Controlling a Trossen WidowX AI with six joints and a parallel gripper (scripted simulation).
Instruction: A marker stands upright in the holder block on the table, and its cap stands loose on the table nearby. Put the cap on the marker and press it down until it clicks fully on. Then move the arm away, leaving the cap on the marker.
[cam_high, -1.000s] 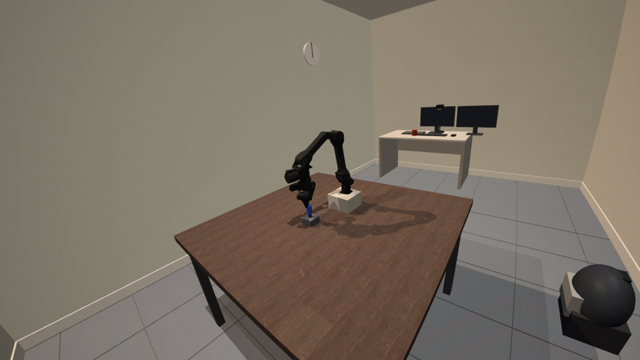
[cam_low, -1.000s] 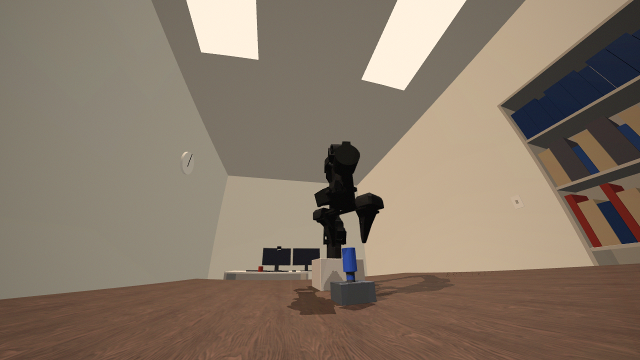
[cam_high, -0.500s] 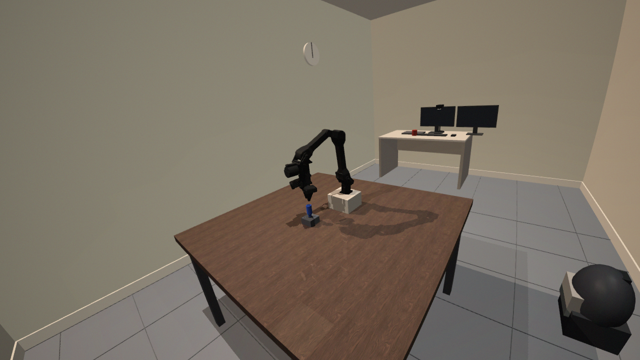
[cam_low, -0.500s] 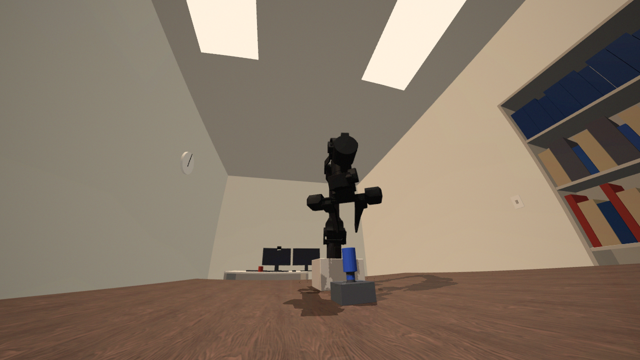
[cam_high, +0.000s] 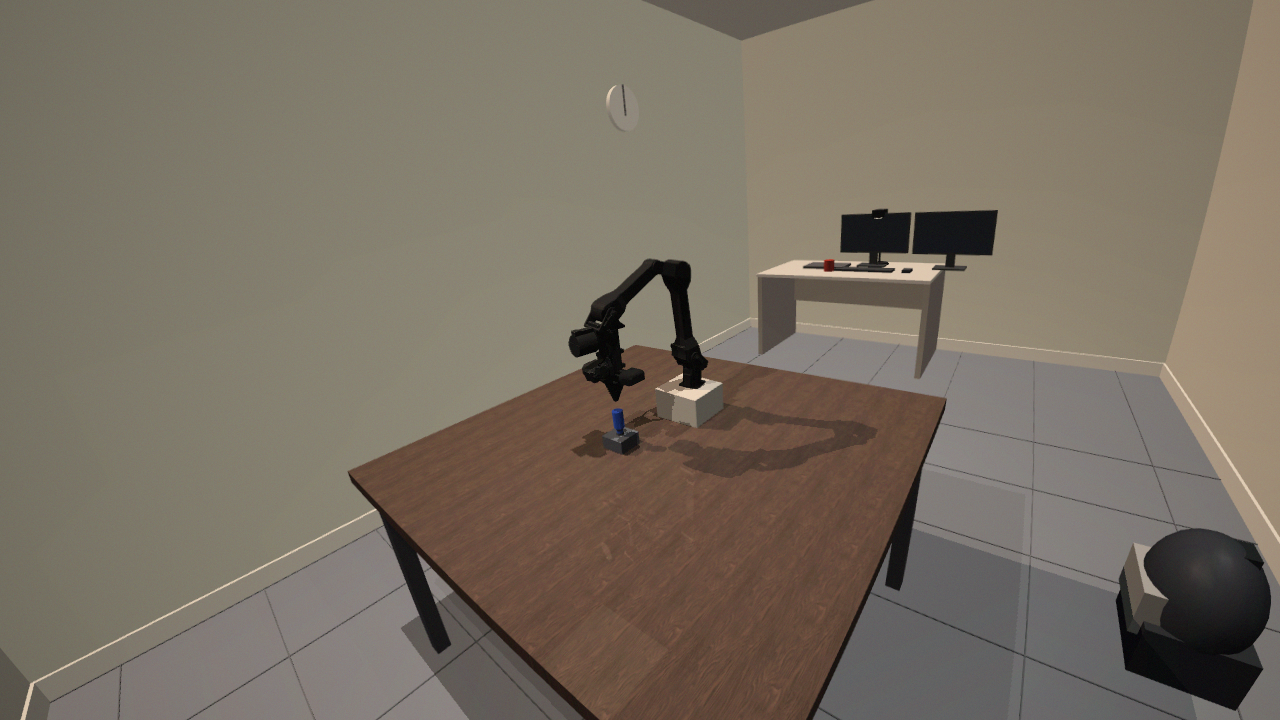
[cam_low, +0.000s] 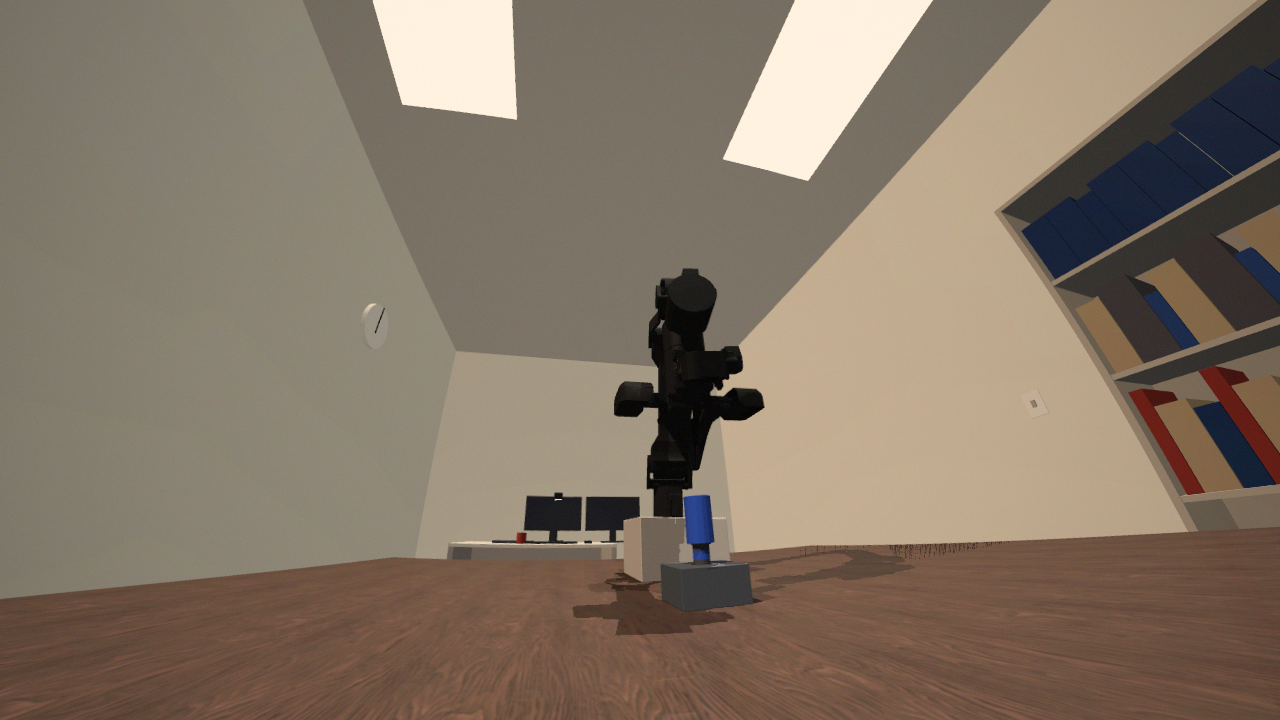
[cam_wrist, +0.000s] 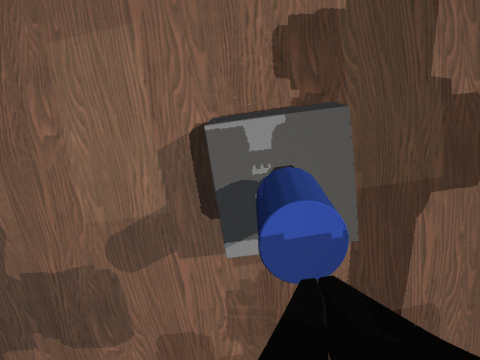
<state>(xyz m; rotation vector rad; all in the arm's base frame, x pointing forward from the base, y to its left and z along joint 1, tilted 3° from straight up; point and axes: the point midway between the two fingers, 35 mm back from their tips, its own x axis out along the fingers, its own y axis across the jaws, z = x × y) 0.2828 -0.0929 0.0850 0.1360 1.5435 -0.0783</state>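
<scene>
The blue cap (cam_high: 618, 418) (cam_low: 698, 519) (cam_wrist: 303, 242) sits upright on top of the marker. A short dark piece of the marker (cam_low: 700, 553) shows between the cap and the grey holder block (cam_high: 620, 442) (cam_low: 707, 586) (cam_wrist: 317, 145). Whether the cap is fully seated cannot be told from these views. My gripper (cam_high: 615, 398) (cam_low: 695, 467) (cam_wrist: 317, 293) is shut with nothing between its fingertips. It points down a little above the cap, with a gap between them in the top and exterior views.
The block stands on the brown wooden table (cam_high: 698, 555) (cam_low: 358, 644). The arm's white base box (cam_high: 689, 402) (cam_low: 650, 548) is behind the block. A white desk (cam_high: 850, 272) with two monitors stands far back, and a bookshelf (cam_low: 1190, 192) is at the right wall.
</scene>
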